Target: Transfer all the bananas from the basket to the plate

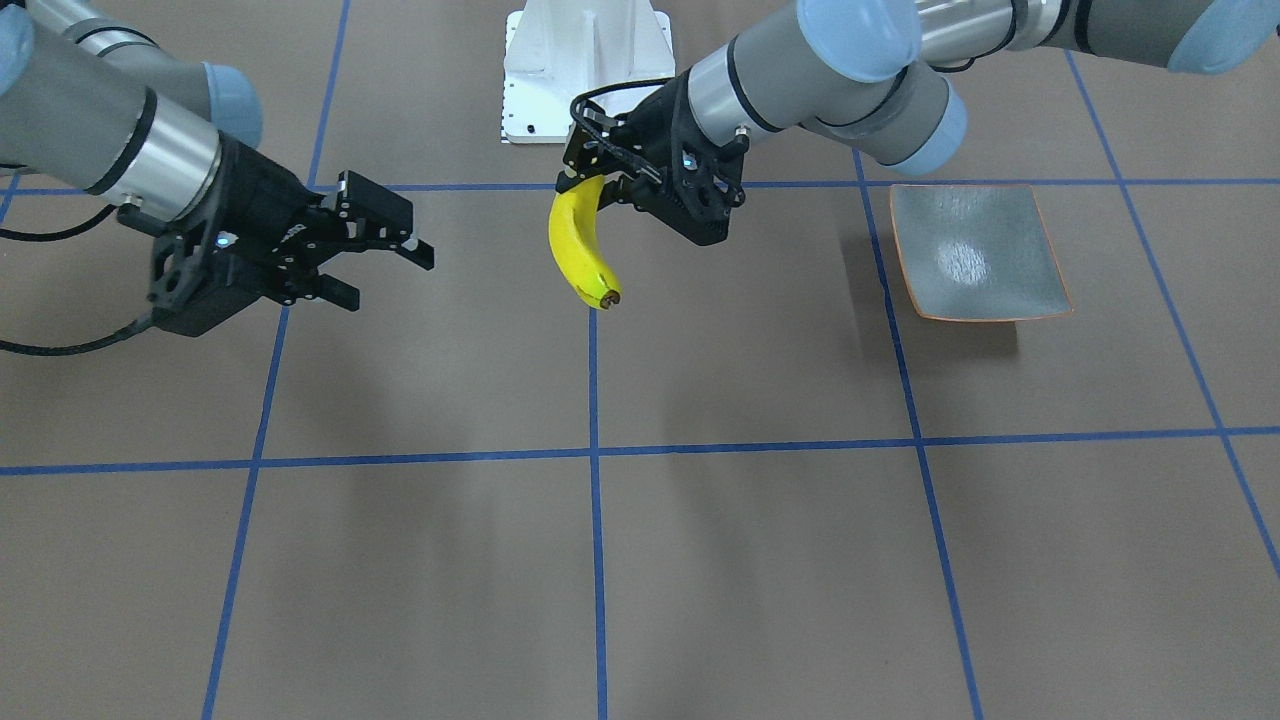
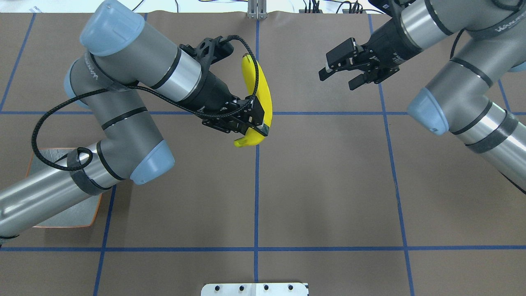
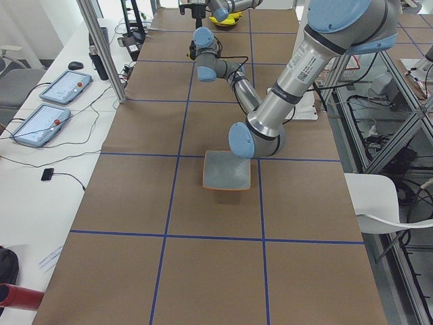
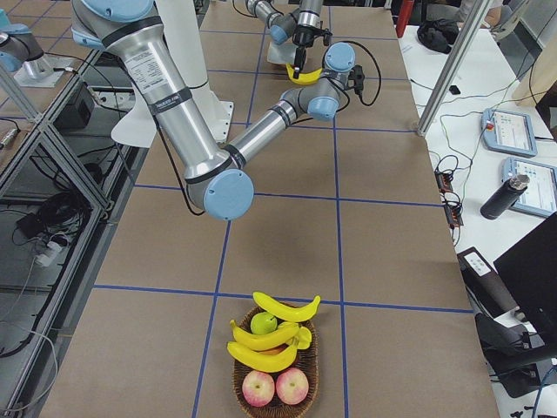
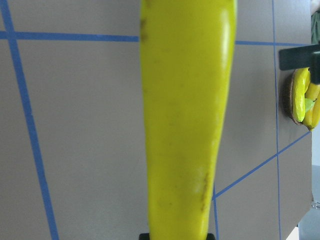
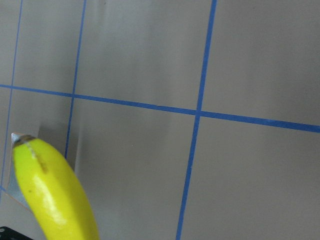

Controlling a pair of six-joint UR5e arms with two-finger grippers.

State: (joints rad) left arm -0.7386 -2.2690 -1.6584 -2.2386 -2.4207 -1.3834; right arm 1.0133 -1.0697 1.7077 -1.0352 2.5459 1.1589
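My left gripper [image 2: 257,125] is shut on one yellow banana [image 2: 265,98] near its stem end and holds it in the air over the table's middle. In the front view the banana [image 1: 585,245] hangs down from the gripper [image 1: 592,185], dark tip lowest. It runs down the middle of the left wrist view [image 5: 185,125]. My right gripper [image 2: 343,74] stands open and empty to the side, also in the front view [image 1: 385,278]. The grey-green plate [image 1: 975,250] with its orange rim lies bare. Three bananas [image 4: 261,355] rest in the basket [image 4: 309,383] at the table's far end.
The basket also holds a green apple [image 4: 263,323] and two red apples [image 4: 258,387]. My left arm's elbow hangs over part of the plate [image 2: 61,213] in the overhead view. The white robot base [image 1: 588,70] sits at the table's edge.
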